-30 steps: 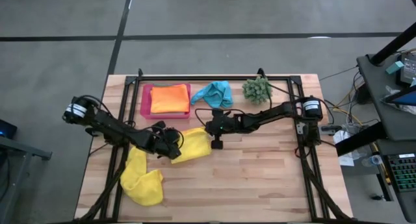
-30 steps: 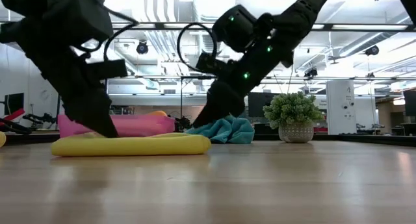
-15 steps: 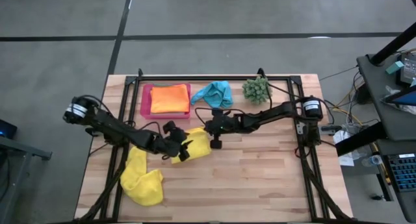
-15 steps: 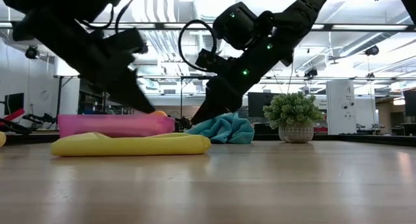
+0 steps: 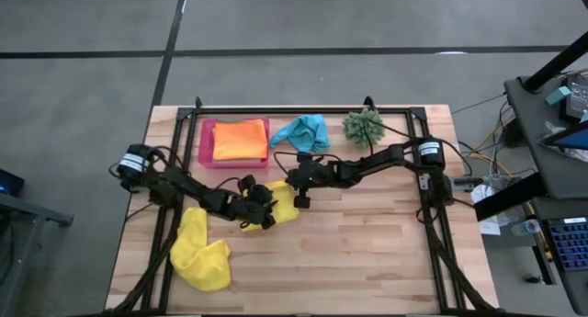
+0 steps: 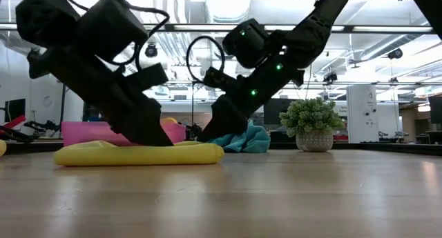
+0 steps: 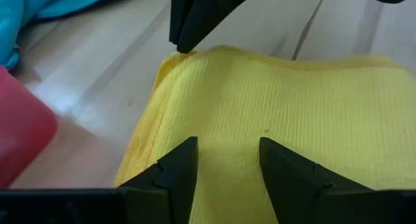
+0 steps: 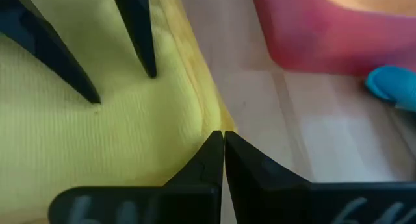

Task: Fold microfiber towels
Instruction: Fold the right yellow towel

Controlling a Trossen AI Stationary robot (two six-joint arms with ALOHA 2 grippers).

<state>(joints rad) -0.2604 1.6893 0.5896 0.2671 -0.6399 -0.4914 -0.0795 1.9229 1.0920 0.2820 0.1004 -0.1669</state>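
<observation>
On the table [image 5: 367,253], a folded towel [image 5: 281,203] lies mid-table between the left gripper [image 5: 264,209] and the right gripper [image 5: 292,182]. Behind it a tray [image 5: 206,142] holds another towel [image 5: 241,139]; to the tray's right lie a third towel [image 5: 303,132], then a plant [image 5: 363,126]. A crumpled towel [image 5: 200,251] lies front left.

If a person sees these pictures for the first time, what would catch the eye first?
Probably the two dark arms meeting over the flat yellow towel at the table's middle: the left end effector open on it, the right end effector shut at its edge. Next, the crumpled yellow towel at the front left and the orange towel in the pink tray behind.
</observation>
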